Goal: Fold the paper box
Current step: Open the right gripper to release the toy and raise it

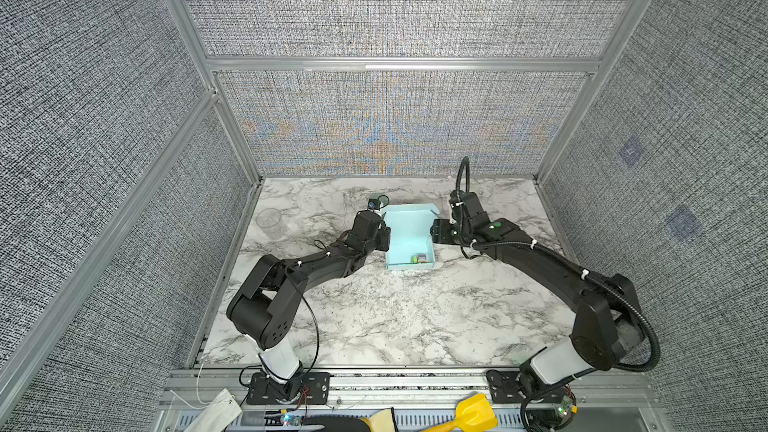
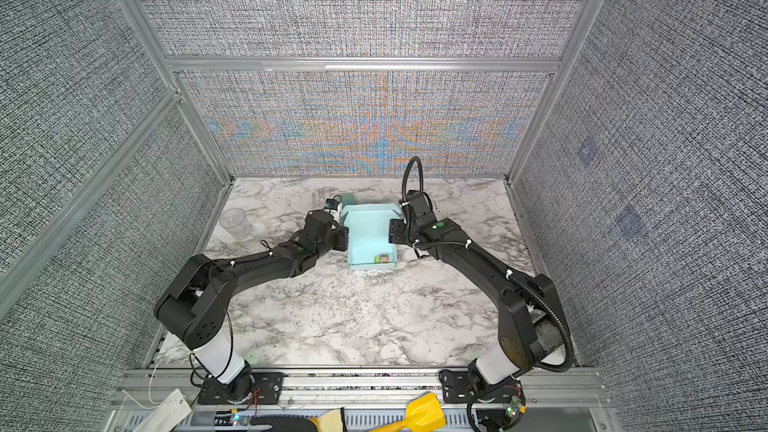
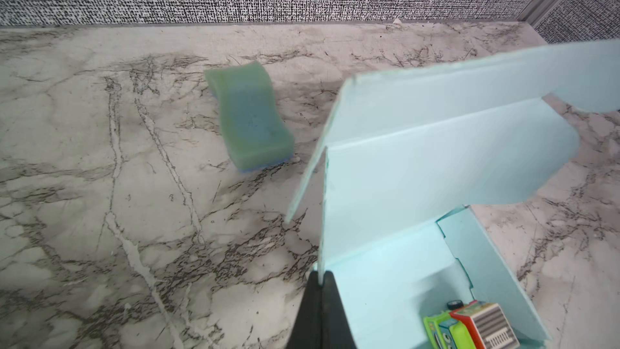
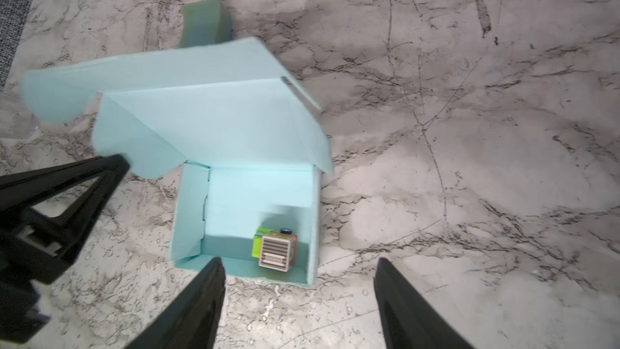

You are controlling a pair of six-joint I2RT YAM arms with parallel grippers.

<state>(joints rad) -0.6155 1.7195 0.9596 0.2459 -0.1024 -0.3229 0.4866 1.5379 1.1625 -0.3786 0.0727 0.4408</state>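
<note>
Left wrist view: paper box (image 3: 402,169) on the table (image 3: 134,196), walls up, toy car (image 3: 469,327) inside. Left hand (image 3: 322,275) pinched shut on its side. Right hand (image 4: 298,263) wide open beside it, holding nothing. Lid (image 3: 453,102) not yet folded down and tucked in.

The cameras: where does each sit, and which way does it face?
Both top views: high in front, facing down toward the back wall; left arm, right arm, paper box.
Left wrist: on left arm, facing along left pincer, shut on the box.
Right wrist: above the box, facing down past the open right pincer.
Wrist views share: toy truck, green sponge.
</note>
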